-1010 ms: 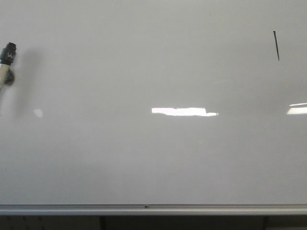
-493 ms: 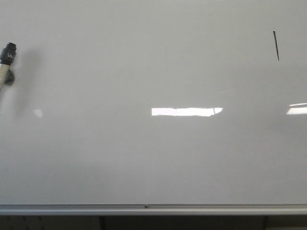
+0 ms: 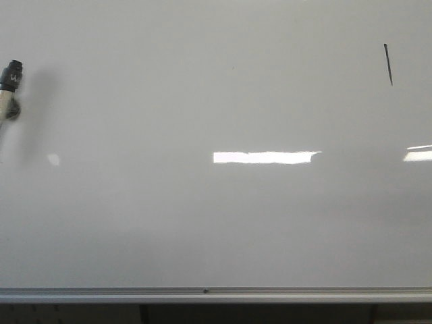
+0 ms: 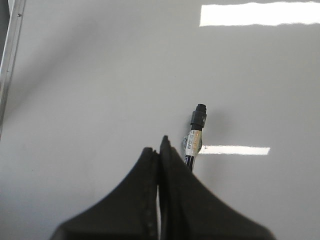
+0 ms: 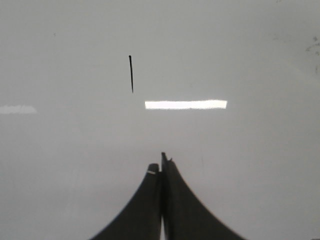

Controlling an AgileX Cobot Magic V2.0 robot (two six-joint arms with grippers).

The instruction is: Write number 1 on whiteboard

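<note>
The whiteboard [image 3: 202,223] fills the front view, glossy and pale grey. The number 1 [image 3: 388,64] is a short, slightly slanted black stroke at its upper right, and it shows again as the number 1 [image 5: 131,74] ahead of my right gripper [image 5: 161,165], which is shut on nothing. A black-capped marker [image 3: 12,75] pokes in at the far left edge. My left gripper [image 4: 159,147] is shut, and the marker [image 4: 196,135] sticks out from behind one finger, not between the jaws. Neither gripper shows in the front view.
A silver rail [image 3: 216,295] runs along the board's bottom edge, with a dark gap below it; the rail [image 4: 10,60] also crosses a corner of the left wrist view. Bright rectangular light reflections [image 3: 263,157] lie on the board's surface.
The bright reflection in the middle of the board has lengthened to the right. The marker and the black stroke have stayed where they were.
</note>
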